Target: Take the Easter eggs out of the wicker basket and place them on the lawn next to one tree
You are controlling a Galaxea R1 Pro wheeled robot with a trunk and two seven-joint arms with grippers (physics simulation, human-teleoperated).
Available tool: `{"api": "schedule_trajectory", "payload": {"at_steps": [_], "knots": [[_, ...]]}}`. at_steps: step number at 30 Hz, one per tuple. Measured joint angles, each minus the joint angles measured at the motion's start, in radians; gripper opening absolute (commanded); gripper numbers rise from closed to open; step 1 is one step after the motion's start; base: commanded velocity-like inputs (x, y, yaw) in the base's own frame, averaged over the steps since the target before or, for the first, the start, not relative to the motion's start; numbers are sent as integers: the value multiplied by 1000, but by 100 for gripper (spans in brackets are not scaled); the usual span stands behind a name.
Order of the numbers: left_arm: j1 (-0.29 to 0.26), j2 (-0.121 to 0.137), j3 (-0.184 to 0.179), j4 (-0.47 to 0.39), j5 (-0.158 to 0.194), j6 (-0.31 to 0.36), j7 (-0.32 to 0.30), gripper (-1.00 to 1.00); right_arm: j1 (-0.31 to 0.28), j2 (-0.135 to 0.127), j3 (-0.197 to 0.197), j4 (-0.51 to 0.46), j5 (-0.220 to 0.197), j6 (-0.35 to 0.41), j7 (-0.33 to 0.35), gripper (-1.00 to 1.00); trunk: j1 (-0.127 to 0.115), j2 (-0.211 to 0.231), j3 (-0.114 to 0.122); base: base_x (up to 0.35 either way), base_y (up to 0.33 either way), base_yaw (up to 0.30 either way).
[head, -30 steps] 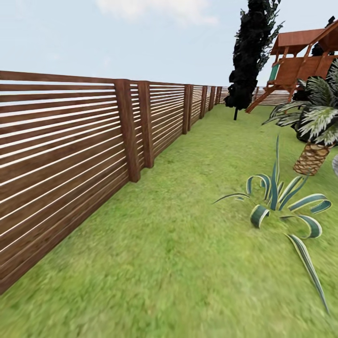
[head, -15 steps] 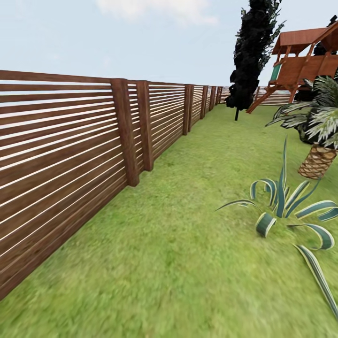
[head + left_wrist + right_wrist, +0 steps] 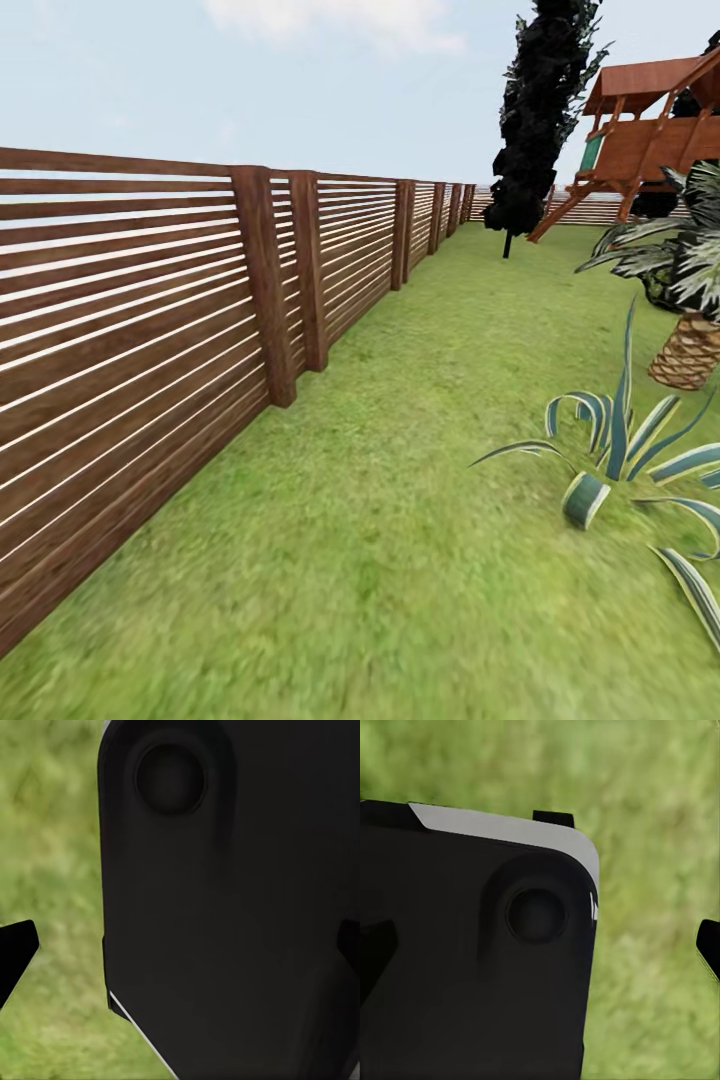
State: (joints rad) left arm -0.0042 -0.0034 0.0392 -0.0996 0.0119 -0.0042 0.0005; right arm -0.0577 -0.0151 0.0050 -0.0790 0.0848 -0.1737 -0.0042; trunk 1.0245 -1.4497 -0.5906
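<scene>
Left gripper (image 3: 180, 952) fingertips sit wide apart, holding nothing; right gripper (image 3: 540, 952) likewise, both partly hidden behind dark robot housing (image 3: 225, 900) over the lawn (image 3: 400, 520). Fence (image 3: 150, 330) left, striped plant (image 3: 620, 460) cut off right, playset (image 3: 650, 130) far right.

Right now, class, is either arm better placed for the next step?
Neither: left gripper and right gripper both hang open over the lawn, with the fence ahead; probably driving comes first.
</scene>
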Motion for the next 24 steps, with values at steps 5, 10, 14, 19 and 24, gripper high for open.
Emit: {"api": "schedule_trajectory", "payload": {"at_steps": [5, 10, 14, 19, 24], "knots": [[0, 0, 0, 0, 0, 0, 0, 100, 0, 0, 0, 0, 0, 0, 0, 100, 0, 0, 0, 325, 75, 0], [0, 0, 0, 0, 0, 0, 0, 100, 0, 0, 0, 0, 0, 0, 0, 100, 0, 0, 0, 325, 99, 0], [0, 0, 0, 0, 0, 0, 0, 100, 0, 0, 0, 0, 0, 0, 0, 100, 0, 0, 0, 325, 131, -14], [0, 1, 0, 0, 1, 0, 0, 100, 0, 0, 0, 0, 0, 0, 1, 100, 0, 0, 0, 325, 138, -237], [0, 1, 0, 0, 0, 0, 0, 100, 0, 0, 0, 0, 0, 0, 1, 100, 0, 0, 0, 325, 146, -289]]}}
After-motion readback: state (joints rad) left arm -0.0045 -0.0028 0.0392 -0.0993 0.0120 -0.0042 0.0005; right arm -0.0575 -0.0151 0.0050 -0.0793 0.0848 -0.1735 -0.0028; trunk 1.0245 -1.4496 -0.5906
